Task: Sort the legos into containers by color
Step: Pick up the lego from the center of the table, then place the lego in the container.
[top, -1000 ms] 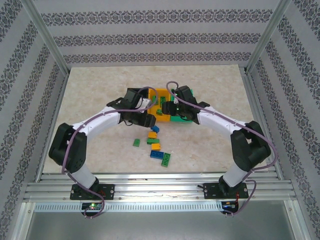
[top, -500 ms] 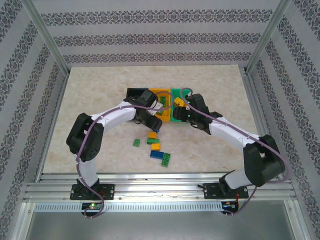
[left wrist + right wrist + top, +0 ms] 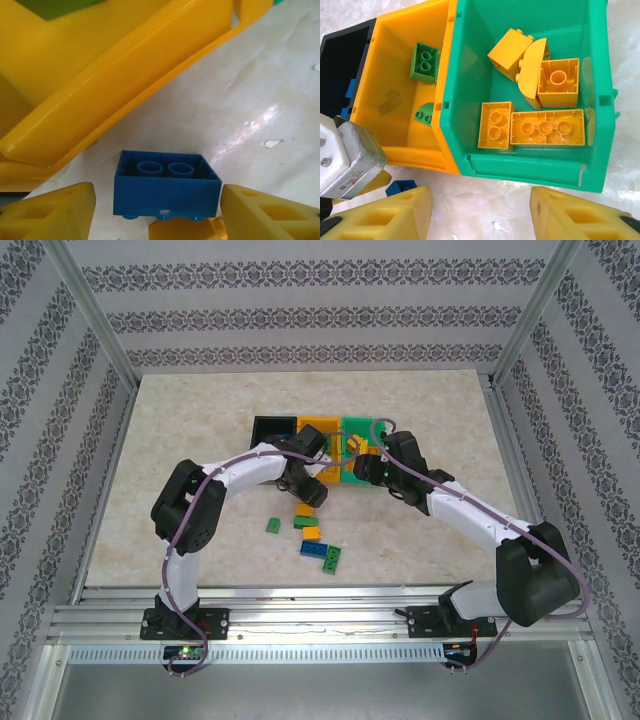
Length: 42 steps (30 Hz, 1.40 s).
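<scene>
I am looking down on a pale marbled table (image 3: 180, 470) inside a frame with patterned walls. Both arms reach forward from the near edge and bend towards the middle, the left arm (image 3: 240, 468) and the right arm (image 3: 470, 512) meeting close to the bins.

Three bins stand side by side, touching, in a row: the black bin (image 3: 270, 427) on the left, the orange bin (image 3: 320, 426) in the middle and the green bin (image 3: 357, 426) on the right.

The left gripper (image 3: 157, 200) is low over the table, just in front of the orange bin's near wall. Its fingers are apart. A blue brick (image 3: 167, 187) lies between them, upside down with its hollow tubes facing up, and I see a gap on the left-hand side. An orange brick (image 3: 182, 231) sits just under the blue one, at the picture's bottom edge.

The right gripper (image 3: 480, 212) hangs over the near edge of the green bin, fingers spread wide with nothing between them.

The green bin holds five yellow-orange bricks (image 3: 547, 128). The orange bin holds three green bricks (image 3: 425, 61). A bit of blue (image 3: 349, 89) shows in the black bin.

A handful of loose legos (image 3: 311, 533), green, orange and blue, lie on the table nearer the arm bases.
</scene>
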Tool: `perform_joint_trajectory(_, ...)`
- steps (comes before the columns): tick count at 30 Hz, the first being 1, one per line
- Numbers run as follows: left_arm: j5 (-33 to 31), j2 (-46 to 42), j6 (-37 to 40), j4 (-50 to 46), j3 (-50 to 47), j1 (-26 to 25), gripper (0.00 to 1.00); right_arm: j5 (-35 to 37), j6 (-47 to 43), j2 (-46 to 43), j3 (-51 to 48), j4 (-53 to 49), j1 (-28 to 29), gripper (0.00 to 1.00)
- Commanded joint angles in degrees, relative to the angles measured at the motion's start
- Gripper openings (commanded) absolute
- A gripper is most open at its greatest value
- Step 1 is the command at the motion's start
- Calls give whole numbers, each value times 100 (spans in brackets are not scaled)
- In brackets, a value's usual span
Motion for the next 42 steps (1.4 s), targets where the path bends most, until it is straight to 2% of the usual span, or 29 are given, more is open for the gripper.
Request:
perform_joint_trajectory(1,-195,99,135,-252,94,-65,67,105,109,-122,-84,123,-49,54)
perform_joint_trajectory(6,-119,200,21,-181,130,-110,64,66,120,-127,-70,135,-49,54)
perform_joint_trajectory(15,-28,90,-28,-164,149,-122,51,63,125,-129,-71,132,-58,54)
perform_joint_trajectory(28,-364,-1240,-386,485,-357,27,49,-116,174,36,3,324,-32,55)
perform_joint_trajectory(32,-464,-1534,-420,654,-410,286,49,-160,116,82,69,288,1,54)
perform_joint_trajectory(36,-275,-1692,-598,870,-403,778,49,-187,106,73,69,258,55,54)
perform_joint_trajectory(42,-310,-1519,-791,1238,-328,1384,49,-306,64,135,133,169,198,54)
